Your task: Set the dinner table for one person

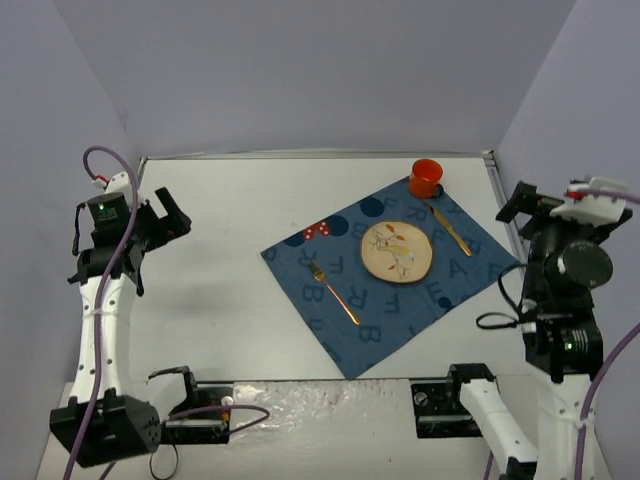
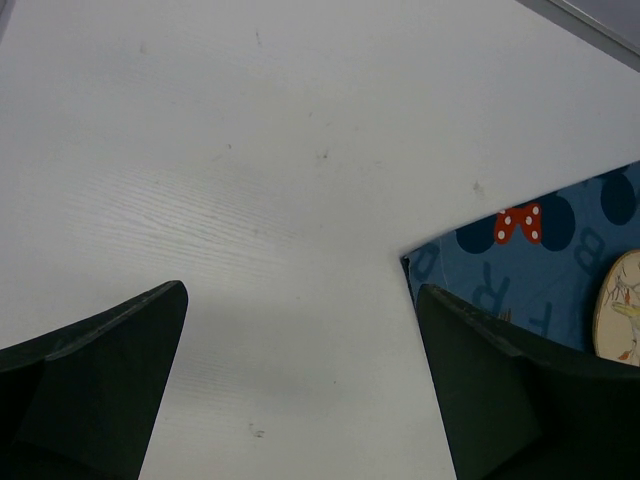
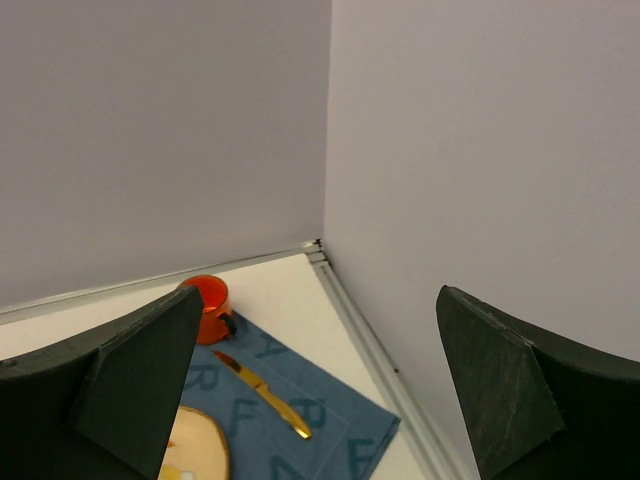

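On the white dinner table [image 1: 220, 290] lies a blue letter-printed cloth [image 1: 390, 290]. A round patterned plate [image 1: 397, 251] sits on the cloth, with a gold fork [image 1: 334, 293] to its left and a gold knife [image 1: 451, 229] to its right. An orange cup [image 1: 426, 178] stands at the cloth's far corner. My right gripper [image 1: 517, 203] is open and empty, raised high by the right wall. Its wrist view looks down on the cup [image 3: 205, 305] and knife [image 3: 262, 393]. My left gripper [image 1: 168, 215] hangs open over bare table [image 2: 300, 200] at the left, empty.
Grey walls close in the table on three sides, and a metal rail [image 1: 495, 190] runs along its right edge. In the left wrist view the cloth's near corner [image 2: 560, 250] with a red bow print [image 2: 518, 222] lies to the right of the fingers.
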`<state>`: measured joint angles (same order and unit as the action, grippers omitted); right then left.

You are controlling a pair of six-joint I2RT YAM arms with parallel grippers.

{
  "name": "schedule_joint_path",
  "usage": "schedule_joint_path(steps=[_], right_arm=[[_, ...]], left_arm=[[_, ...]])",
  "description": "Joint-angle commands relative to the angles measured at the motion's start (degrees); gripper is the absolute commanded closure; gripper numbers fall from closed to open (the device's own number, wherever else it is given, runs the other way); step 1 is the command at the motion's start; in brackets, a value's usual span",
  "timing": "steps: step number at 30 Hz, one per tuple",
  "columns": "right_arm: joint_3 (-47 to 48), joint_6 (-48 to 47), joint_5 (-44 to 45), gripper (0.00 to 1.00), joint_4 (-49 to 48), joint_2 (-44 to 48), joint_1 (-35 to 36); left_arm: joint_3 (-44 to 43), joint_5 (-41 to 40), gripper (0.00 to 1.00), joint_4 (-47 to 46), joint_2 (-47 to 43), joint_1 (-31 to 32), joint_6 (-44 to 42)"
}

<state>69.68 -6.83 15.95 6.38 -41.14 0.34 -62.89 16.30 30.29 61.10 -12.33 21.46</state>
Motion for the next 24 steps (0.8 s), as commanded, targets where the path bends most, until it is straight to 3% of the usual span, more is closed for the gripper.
schedule_joint_path(steps=[1, 6, 12, 24], right_arm=[[-4.80, 6.46, 6.72, 0.00, 1.37, 7.75, 5.24], [-8.21, 5.64, 11.10, 0.00, 4.89, 18.72, 10.92], [-12.38, 5.74, 8.60, 0.00, 7.57, 27.67, 12.93], [-19.33, 9.68, 14.76, 0.00, 6.41, 31.47, 17.04]], left_arm=[[-1.70, -1.64, 0.03, -2.06, -6.10, 3.29, -2.95], [-1.37, -3.96, 0.03, 1.21, -11.89, 5.38, -3.62], [1.15, -4.17, 0.03, 4.57, -17.79, 5.56, -3.53], [7.72, -5.93, 0.03, 4.36, -22.29, 5.65, -4.84]])
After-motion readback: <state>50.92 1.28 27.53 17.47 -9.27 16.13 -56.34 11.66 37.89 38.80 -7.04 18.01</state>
